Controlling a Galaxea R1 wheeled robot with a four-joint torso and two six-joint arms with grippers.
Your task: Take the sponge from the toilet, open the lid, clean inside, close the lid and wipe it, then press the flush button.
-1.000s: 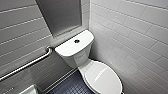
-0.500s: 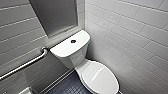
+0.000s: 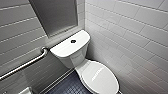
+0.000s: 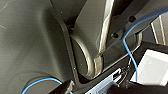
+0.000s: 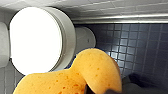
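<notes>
The white toilet stands in a corner of tiled walls, its lid shut over the bowl. The dark flush button sits in the middle of the tank top. A metal grab bar runs along the left wall under a grey panel. The floor is small dark tiles.

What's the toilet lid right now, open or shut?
Shut. The lid lies flat across the toilet in the head view, covering the opening.
</notes>
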